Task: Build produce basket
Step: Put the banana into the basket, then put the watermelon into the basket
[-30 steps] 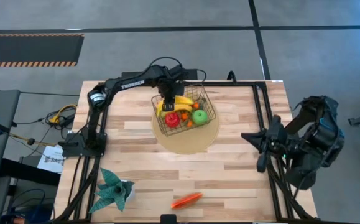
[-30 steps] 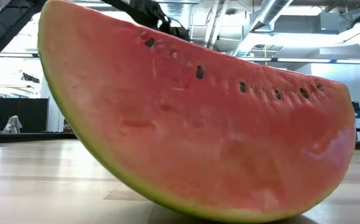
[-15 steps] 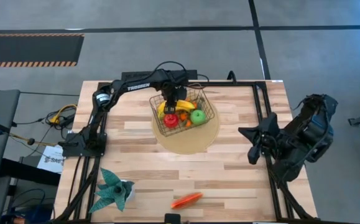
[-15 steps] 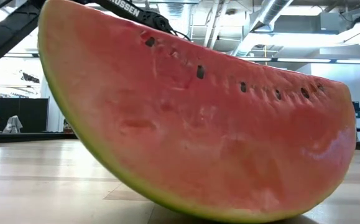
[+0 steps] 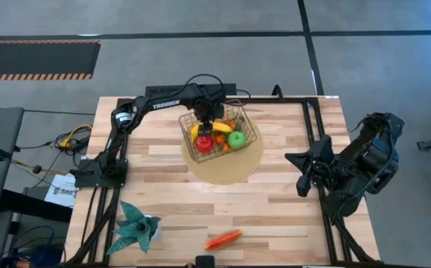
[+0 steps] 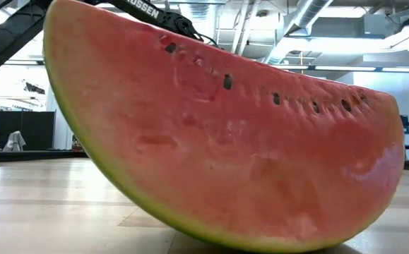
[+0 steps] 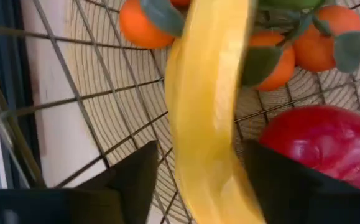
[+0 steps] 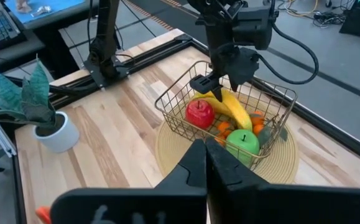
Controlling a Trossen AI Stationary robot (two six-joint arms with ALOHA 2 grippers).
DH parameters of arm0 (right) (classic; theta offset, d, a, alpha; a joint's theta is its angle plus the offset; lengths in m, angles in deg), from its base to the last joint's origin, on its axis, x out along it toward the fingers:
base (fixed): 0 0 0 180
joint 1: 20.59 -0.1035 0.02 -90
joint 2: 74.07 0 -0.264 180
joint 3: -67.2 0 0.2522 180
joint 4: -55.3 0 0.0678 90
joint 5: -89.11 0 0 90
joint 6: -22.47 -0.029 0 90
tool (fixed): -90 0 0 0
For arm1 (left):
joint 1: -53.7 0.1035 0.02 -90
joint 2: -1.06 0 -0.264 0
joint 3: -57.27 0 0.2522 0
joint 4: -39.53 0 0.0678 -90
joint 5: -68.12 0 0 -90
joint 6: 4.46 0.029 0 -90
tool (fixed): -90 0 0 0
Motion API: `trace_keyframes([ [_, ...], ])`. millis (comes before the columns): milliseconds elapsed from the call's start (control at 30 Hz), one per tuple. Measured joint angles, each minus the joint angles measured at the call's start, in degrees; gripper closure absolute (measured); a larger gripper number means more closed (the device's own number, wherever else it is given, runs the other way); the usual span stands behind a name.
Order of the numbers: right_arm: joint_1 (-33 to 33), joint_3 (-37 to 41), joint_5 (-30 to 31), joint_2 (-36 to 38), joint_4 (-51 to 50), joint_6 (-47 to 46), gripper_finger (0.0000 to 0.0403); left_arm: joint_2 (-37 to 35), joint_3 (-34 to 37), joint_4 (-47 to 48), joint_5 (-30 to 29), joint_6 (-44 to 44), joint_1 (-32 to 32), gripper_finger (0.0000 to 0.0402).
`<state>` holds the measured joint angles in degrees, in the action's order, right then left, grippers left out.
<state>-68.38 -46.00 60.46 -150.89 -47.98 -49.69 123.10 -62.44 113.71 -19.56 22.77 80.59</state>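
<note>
The left end effector (image 5: 207, 120) is reaching down into the basket (image 5: 249, 136), its fingers spread on either side of a banana (image 7: 207, 118) without pinching it; I judge it is setting this fruit among the red apple (image 5: 204, 144), green apple (image 5: 237, 138) and tangerines (image 7: 291, 46). The basket is sitting on a round mat (image 5: 226, 173) mid-tabletop. The right end effector (image 8: 206, 163), fingers pressed together, is waiting at the right edge. Next comes lifting clear, then fetching the watermelon slice lying near the front edge.

Left gripper (image 5: 208, 123) apparently slightly lower into basket (image 5: 220, 134); right arm retracted.
</note>
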Motion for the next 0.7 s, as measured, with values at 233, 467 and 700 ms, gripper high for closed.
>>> trace_keyframes([
  [233, 0.0, 0.0, 0.0, 0.0, 0.0, 0.06, 0.0395, 0.0, 0.0, 0.04, -2.15, -3.08, -0.38, 0.0107],
  [467, 0.0, 0.0, -0.02, 0.0, -0.06, 0.65, 0.0394, -3.99, 0.0, 0.08, 6.55, -9.6, -3.21, 0.0099],
  [700, 2.82, 0.0, -0.08, -0.02, 0.58, 3.43, 0.0394, -14.03, -0.04, 0.07, 3.18, -15.19, -10.45, 0.0099],
])
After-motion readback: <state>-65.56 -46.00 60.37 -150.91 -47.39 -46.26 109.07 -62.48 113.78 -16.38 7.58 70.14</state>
